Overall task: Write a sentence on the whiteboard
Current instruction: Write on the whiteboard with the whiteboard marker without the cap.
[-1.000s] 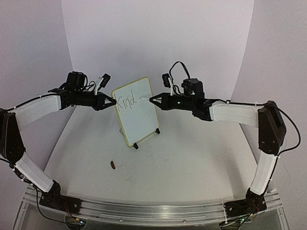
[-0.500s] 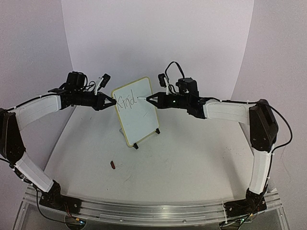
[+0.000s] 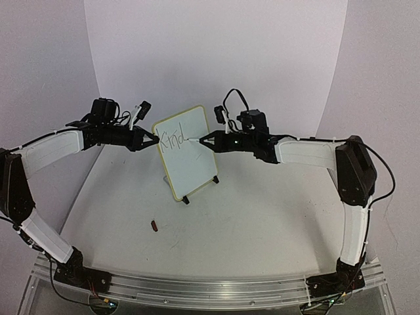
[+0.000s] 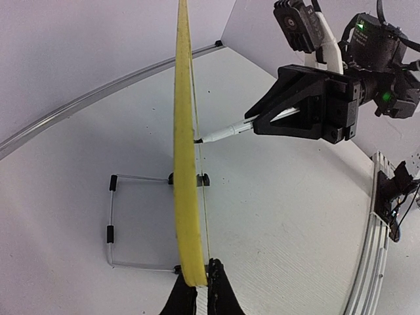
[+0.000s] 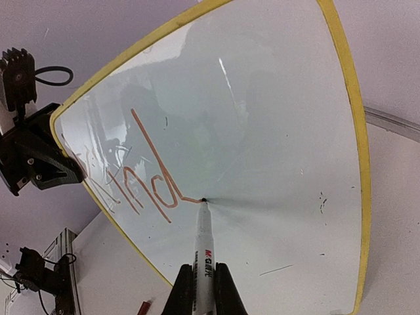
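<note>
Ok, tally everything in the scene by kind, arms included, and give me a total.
whiteboard: 1
marker: 1
small reddish-brown piece lying loose: 1
robot arms: 2, left and right
Total: 5

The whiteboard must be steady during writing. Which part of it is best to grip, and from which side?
Grip the whiteboard by its yellow frame on the left edge, coming from the left. It stands upright and thin, so one finger fits in front, one behind, and the face is left free for the marker from the right. The left gripper pinches there.
</note>
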Robot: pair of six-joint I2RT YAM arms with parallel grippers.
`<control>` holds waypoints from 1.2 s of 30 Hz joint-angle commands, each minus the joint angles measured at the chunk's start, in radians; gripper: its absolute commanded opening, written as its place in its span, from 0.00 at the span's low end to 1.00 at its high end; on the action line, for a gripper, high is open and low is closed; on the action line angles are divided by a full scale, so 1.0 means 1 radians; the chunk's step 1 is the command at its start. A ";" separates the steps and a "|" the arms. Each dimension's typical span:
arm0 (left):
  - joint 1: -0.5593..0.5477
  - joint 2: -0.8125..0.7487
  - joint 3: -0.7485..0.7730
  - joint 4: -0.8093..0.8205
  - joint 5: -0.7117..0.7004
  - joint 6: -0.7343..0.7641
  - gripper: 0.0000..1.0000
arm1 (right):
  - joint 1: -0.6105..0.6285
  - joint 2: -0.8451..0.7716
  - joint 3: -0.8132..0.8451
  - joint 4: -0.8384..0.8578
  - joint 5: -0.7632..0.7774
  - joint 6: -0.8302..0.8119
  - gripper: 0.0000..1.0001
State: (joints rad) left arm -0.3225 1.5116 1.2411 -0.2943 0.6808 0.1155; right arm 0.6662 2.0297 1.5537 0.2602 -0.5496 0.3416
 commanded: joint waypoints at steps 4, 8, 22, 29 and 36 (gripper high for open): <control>-0.002 0.026 0.015 -0.016 -0.020 0.041 0.00 | 0.004 0.021 0.063 0.005 -0.003 0.002 0.00; -0.001 0.025 0.015 -0.016 -0.020 0.041 0.00 | 0.004 0.013 0.069 0.009 0.012 -0.001 0.00; -0.001 0.024 0.015 -0.016 -0.018 0.042 0.00 | 0.004 0.015 0.095 0.037 0.050 0.012 0.00; -0.001 0.023 0.017 -0.017 -0.018 0.041 0.00 | 0.004 0.006 0.068 0.040 0.113 0.020 0.00; -0.001 0.023 0.017 -0.017 -0.018 0.042 0.00 | 0.003 0.000 0.043 0.041 0.134 0.024 0.00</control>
State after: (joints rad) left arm -0.3218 1.5143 1.2411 -0.2874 0.6819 0.1119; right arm 0.6689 2.0346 1.6087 0.2679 -0.4635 0.3600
